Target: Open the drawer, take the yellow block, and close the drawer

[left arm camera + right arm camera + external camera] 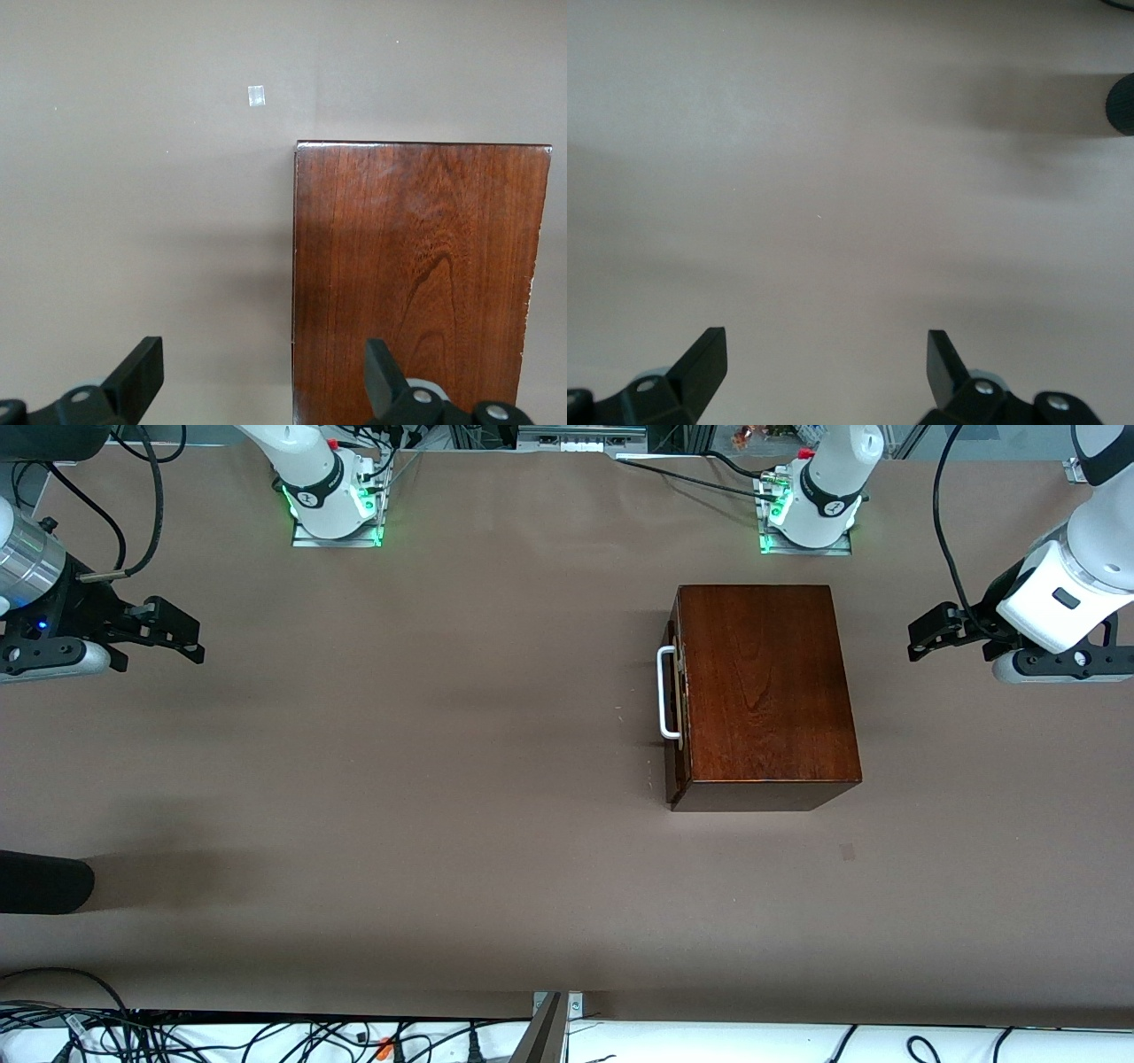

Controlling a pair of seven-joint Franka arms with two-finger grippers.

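The drawer (677, 695) is sitting fully closed in the dark reddish-brown wooden box (762, 691), a rectangular block with glossy, visibly grained wood. Its white U-shaped bar handle (666, 693) is facing the right arm's end of the table (443, 779), whose surface is a smooth, matte brown. The box is standing toward the left arm's end, near the left arm's base. The yellow block is showing nowhere. The left gripper (930, 638) is hanging over the table's left-arm end, black fingers (142, 372) spread wide and released. The right gripper (173, 631) is waiting over the opposite end, also released and holding nothing.
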